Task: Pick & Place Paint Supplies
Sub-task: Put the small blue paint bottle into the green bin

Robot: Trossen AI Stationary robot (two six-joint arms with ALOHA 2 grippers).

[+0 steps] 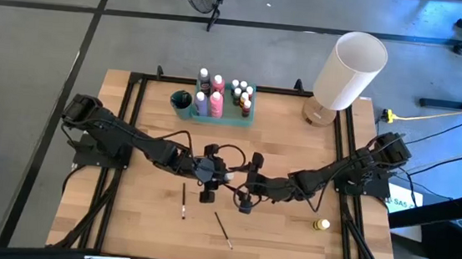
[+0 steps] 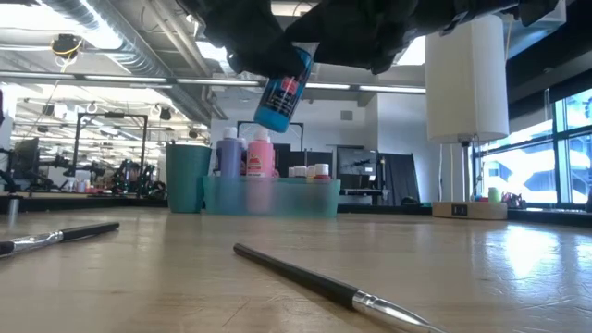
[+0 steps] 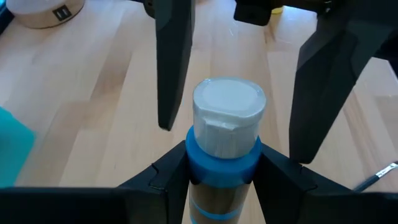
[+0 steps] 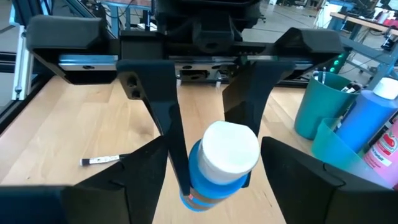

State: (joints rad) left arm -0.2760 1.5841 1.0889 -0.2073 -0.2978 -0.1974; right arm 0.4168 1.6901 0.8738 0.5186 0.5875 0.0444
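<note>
My left fingers (image 3: 214, 171) clamp the blue plastic paint bottle with white cap (image 3: 225, 140) at its neck; my right fingers (image 4: 214, 168) stand apart, flanking its cap.

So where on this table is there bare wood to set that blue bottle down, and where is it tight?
Bare wood lies between the two paintbrushes and the left table edge, and between the tray and the lamp base. It is tight at mid-table, where the left pincer holds the blue bottle facing the right pincer.

left pincer (image 1: 220, 175) gripping, right pincer (image 1: 241, 183) spread
</note>
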